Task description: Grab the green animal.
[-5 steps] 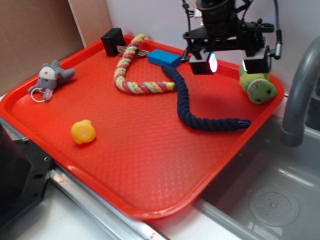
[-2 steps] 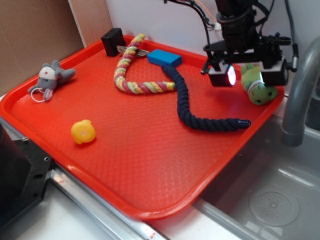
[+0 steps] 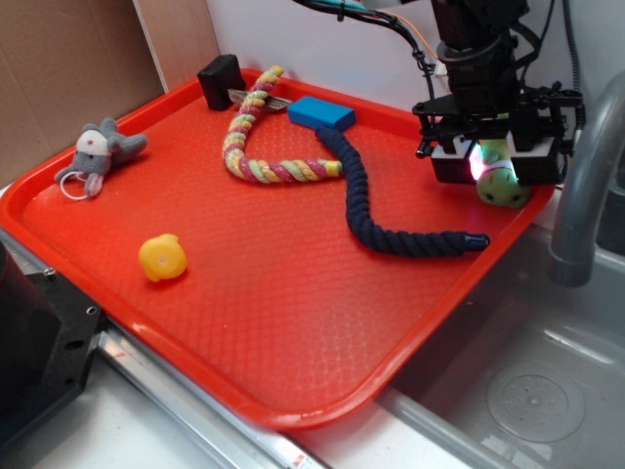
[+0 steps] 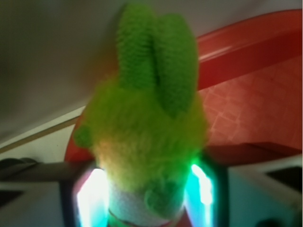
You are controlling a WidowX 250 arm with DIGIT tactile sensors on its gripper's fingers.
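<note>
The green animal (image 3: 504,184) is a lime-green plush lying at the far right corner of the red tray (image 3: 293,322). My gripper (image 3: 493,168) has come down over it, with one lit finger on each side of the toy. In the wrist view the plush (image 4: 147,118) fills the space between the two glowing pads (image 4: 92,196) of my gripper (image 4: 147,201). Its cream band and darker green part lie lowest, between the pads. The jaws have closed on the toy, against its sides.
A navy rope (image 3: 381,210) lies just left of the gripper. A multicoloured rope (image 3: 256,147), a blue block (image 3: 320,112) and a black block (image 3: 222,80) lie at the back. A grey mouse (image 3: 98,151) and a yellow duck (image 3: 162,258) lie left. A grey faucet (image 3: 586,195) and a sink (image 3: 532,391) are right of the tray.
The gripper has moved right and down, from beside the navy rope's upper end to over the green animal, and now straddles it. The green animal has shifted and turned slightly; the other toys have not moved.
</note>
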